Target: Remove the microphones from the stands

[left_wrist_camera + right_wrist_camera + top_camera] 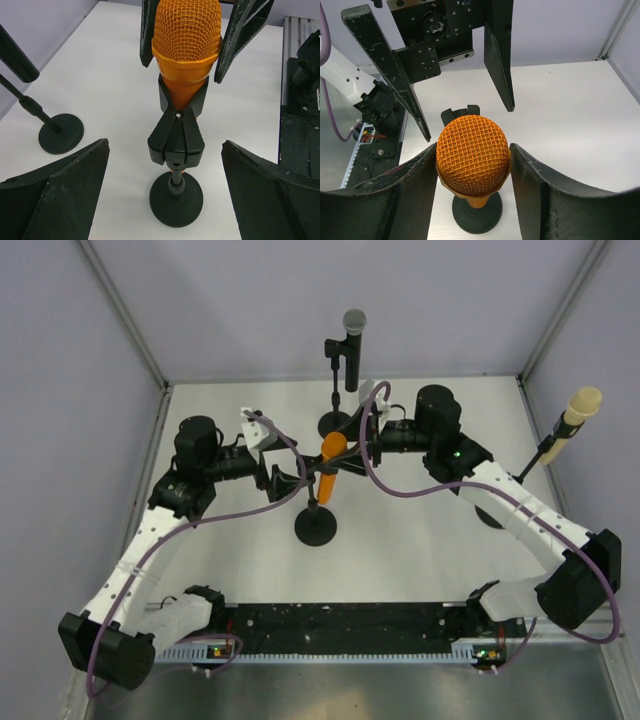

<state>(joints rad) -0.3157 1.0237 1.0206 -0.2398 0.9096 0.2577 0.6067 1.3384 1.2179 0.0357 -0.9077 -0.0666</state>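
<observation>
The stand (176, 197) was found upright on the tabletop (430, 560), with the orange microphone (186, 45) seated in its clip (176, 137). The left hand (165, 150) was held spread wide either side of the clip, judged ready to steady it. The right hand (472, 150) was closed about the mesh head, apparently for extraction. A black microphone (353, 335) was noted beyond.

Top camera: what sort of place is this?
Probably a robot lab test cell: a white table boxed in by grey panels, a left arm and right arm bolted at its near edge, and an orange mic, black mic and beige mic set out.
</observation>
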